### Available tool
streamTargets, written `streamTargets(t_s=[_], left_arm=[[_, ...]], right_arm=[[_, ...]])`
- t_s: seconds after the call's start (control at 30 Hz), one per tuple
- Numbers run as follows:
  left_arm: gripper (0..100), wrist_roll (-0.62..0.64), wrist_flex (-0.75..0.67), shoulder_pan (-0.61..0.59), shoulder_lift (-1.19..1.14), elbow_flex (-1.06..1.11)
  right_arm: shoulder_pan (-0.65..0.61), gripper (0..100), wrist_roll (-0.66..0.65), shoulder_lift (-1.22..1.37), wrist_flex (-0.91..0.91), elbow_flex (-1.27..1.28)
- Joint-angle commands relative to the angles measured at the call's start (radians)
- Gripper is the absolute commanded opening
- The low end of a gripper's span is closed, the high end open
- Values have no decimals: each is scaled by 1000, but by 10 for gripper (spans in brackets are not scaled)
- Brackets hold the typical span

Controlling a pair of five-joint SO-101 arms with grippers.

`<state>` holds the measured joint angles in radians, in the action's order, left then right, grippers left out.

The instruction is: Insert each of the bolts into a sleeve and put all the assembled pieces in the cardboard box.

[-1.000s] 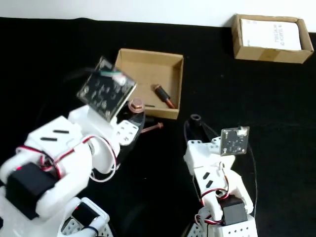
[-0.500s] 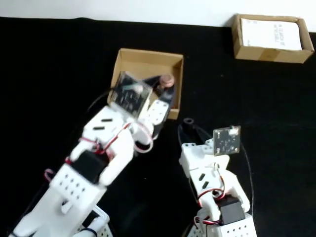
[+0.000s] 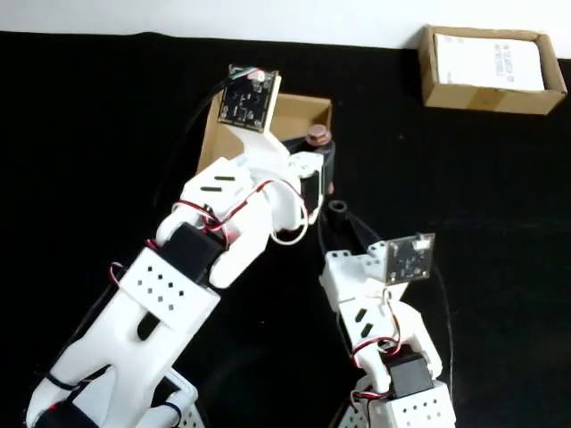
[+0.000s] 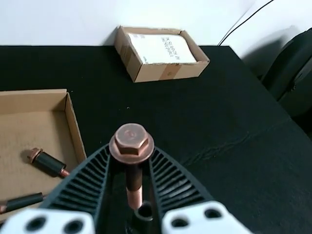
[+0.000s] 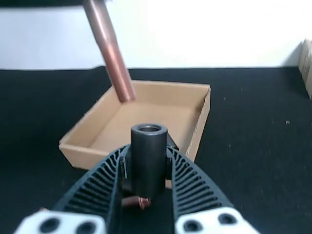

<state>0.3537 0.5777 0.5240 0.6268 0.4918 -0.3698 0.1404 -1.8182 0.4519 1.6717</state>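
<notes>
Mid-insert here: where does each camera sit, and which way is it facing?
High view: fixed above the table, looking down; the left arm holds the bolt near the cardboard box, the right arm the sleeve.
Left wrist view: on the left arm, looking along its jaws and bolt toward the table.
Right wrist view: on the right arm, facing the box past its jaws and sleeve.
Shared: both wrist views show bolt and box.

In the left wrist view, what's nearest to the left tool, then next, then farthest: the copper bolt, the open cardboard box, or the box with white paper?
1. Copper bolt, held in the left tool.
2. Open cardboard box, right beside the tool, finished pieces inside.
3. Box with white paper, far back on the table.
</notes>
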Motion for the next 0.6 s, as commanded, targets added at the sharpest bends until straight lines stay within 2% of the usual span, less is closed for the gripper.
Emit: streamTargets(t_s=[0.0, 0.43, 0.57], left_arm=[[8, 8, 2, 8, 1, -53], [8, 2, -14, 10, -67, -108], [8, -127, -6, 56, -84, -176]], right_arm=[[1, 6, 5, -12, -82, 91], [-2, 6, 2, -12, -93, 108], [-2, 6, 2, -12, -93, 108]])
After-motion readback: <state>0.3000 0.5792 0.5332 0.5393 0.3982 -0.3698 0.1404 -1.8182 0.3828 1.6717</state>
